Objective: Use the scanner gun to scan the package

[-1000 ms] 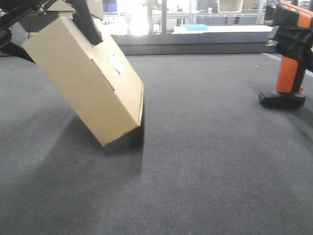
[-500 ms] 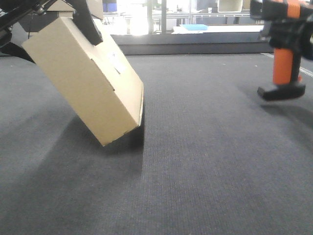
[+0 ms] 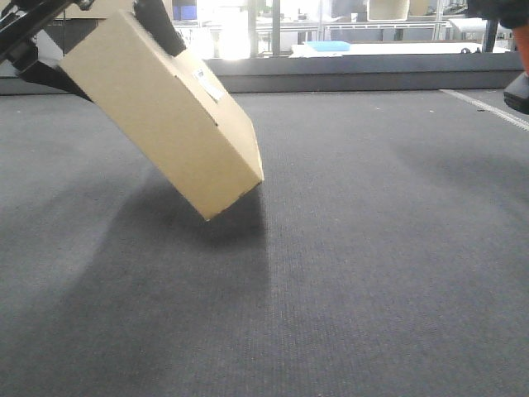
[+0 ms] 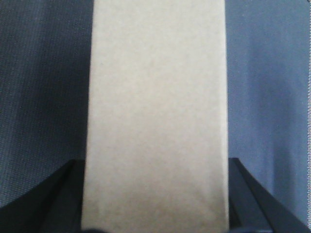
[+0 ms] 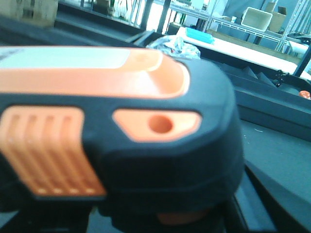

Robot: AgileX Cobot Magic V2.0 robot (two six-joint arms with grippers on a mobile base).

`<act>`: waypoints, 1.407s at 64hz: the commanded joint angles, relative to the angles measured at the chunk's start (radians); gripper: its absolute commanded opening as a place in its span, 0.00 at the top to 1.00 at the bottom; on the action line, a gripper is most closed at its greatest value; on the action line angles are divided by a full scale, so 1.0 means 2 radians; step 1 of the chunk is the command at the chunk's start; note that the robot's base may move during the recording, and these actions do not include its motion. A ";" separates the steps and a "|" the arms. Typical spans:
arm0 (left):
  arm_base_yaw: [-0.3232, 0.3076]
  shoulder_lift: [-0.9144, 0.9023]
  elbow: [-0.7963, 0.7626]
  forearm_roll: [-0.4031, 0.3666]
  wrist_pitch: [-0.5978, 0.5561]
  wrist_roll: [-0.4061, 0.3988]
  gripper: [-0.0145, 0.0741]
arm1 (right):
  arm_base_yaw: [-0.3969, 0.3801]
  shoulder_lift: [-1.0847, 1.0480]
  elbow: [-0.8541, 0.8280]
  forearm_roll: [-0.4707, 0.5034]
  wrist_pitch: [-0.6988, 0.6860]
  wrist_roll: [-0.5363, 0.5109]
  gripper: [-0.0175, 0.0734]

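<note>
A tan cardboard package (image 3: 165,112) hangs tilted above the grey carpet at the left, a white label (image 3: 208,84) on its upper face. My left gripper (image 3: 99,21) is shut on its top end; the left wrist view shows the package (image 4: 155,116) filling the gap between the dark fingers (image 4: 245,194). The orange and black scanner gun (image 5: 116,126) fills the right wrist view, held in my right gripper, whose jaws are mostly hidden behind it. In the front view only the scanner's base (image 3: 519,87) shows at the right edge, lifted off the carpet.
Grey carpet (image 3: 347,273) covers the floor. A low dark ledge (image 3: 355,81) runs along the back, with a white table and a blue item (image 3: 328,46) behind it. A white line (image 3: 488,109) crosses the carpet at the far right.
The scanner gun has risen off the carpet and moved right, nearly out of the front view. The package has shifted slightly up and to the right in the left gripper.
</note>
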 commanded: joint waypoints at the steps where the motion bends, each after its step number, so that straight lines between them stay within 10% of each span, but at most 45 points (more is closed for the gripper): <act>1: -0.004 -0.004 -0.001 -0.006 -0.004 0.000 0.96 | -0.001 -0.008 -0.001 0.005 -0.021 -0.018 0.98; 40: -0.004 -0.026 -0.001 0.024 0.016 0.053 0.96 | -0.001 -0.004 -0.001 0.112 -0.094 0.057 0.98; 62: -0.001 -0.035 -0.001 0.052 0.046 0.053 0.96 | -0.001 0.067 0.020 0.113 -0.235 0.178 0.98; 90: -0.001 -0.035 -0.001 0.052 0.048 0.053 0.96 | -0.001 0.161 0.026 0.036 -0.309 0.199 0.98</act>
